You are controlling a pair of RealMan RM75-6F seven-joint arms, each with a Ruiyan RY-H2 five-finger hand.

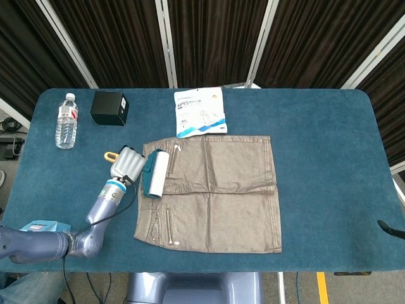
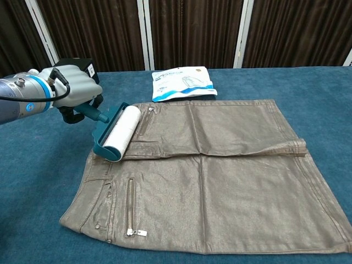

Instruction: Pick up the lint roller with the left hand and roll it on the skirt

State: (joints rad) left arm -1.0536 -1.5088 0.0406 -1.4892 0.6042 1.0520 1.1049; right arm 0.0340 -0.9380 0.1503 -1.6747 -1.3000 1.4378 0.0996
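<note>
A grey-brown skirt (image 1: 215,190) (image 2: 220,170) lies flat in the middle of the blue table. My left hand (image 1: 126,164) (image 2: 76,91) grips the teal handle of the lint roller (image 1: 155,173) (image 2: 116,132). The white roll rests on the skirt's left edge, at the waistband. An orange loop at the handle's end sticks out behind the hand. The hand itself is over the bare table just left of the skirt. Only a dark tip of my right hand (image 1: 392,228) shows at the right edge of the head view; its fingers cannot be made out.
A white and blue packet (image 1: 200,112) (image 2: 183,83) lies just beyond the skirt. A black box (image 1: 109,108) (image 2: 73,67) stands and a water bottle (image 1: 66,121) lies at the far left. A light blue object (image 1: 38,226) sits by the near left edge.
</note>
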